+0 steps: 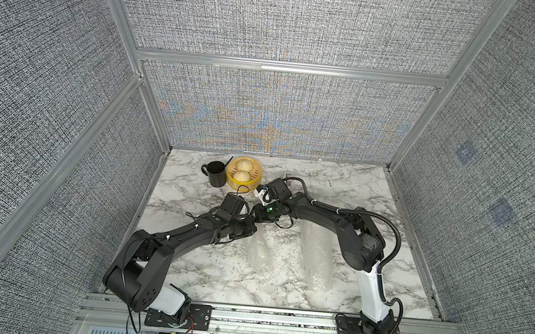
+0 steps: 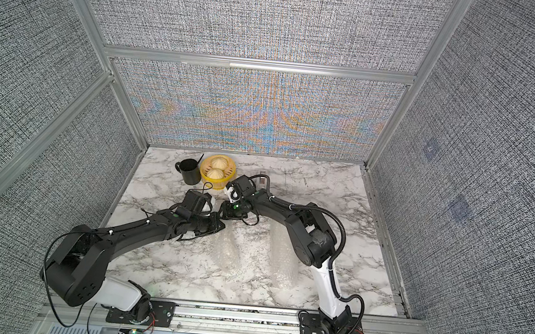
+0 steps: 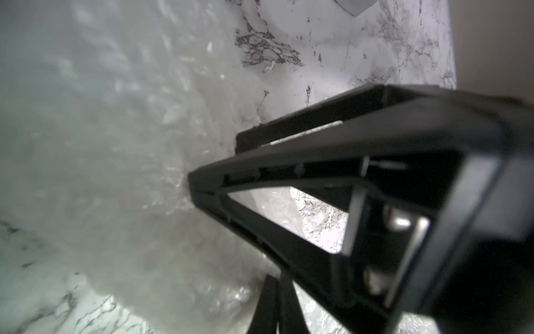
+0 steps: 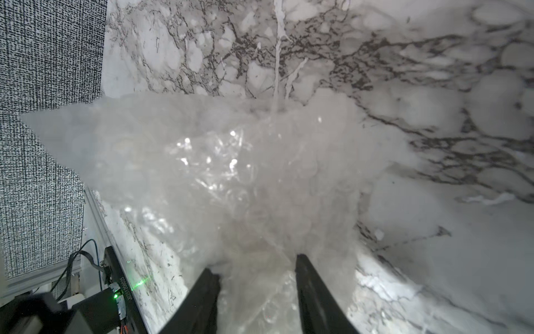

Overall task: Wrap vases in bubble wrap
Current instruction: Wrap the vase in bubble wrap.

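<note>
Two sheets of bubble wrap lie on the marble table: one in the middle and one under my right arm. Both arms meet at the far end of the middle sheet. My left gripper is shut, its fingertips pinched on the raised bubble wrap. My right gripper stands open with bunched bubble wrap between its fingers; it also fills the left wrist view. A white bit of a vase shows beside my left wrist; the rest is hidden.
A black mug and a yellow steamer basket holding two buns stand at the back left. A small dark object sits behind my right wrist. Grey fabric walls close in the table on three sides.
</note>
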You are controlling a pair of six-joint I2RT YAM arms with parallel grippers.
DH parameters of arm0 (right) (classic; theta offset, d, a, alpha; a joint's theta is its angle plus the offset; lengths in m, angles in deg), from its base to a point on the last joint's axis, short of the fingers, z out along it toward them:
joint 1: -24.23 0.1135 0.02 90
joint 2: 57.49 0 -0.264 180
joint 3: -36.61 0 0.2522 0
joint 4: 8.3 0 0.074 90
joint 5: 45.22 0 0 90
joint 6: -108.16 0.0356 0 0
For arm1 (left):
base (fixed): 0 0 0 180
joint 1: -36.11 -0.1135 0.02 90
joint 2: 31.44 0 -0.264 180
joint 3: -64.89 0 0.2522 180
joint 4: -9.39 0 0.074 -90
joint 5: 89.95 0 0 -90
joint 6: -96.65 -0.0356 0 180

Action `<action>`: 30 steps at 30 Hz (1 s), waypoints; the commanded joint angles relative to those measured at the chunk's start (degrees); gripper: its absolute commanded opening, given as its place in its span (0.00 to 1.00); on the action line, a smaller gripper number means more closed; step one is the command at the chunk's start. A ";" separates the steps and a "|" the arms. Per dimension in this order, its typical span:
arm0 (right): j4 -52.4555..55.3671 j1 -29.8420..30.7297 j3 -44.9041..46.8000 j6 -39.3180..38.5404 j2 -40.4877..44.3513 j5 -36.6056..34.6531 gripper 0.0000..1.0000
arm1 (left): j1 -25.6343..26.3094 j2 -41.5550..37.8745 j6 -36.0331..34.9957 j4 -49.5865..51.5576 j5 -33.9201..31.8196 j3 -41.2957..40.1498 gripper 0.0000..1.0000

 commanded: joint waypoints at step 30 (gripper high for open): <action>-0.08 0.85 3.99 -0.97 1.99 -6.41 0.21 | -1.01 -12.04 9.27 7.75 -10.07 -2.69 0.50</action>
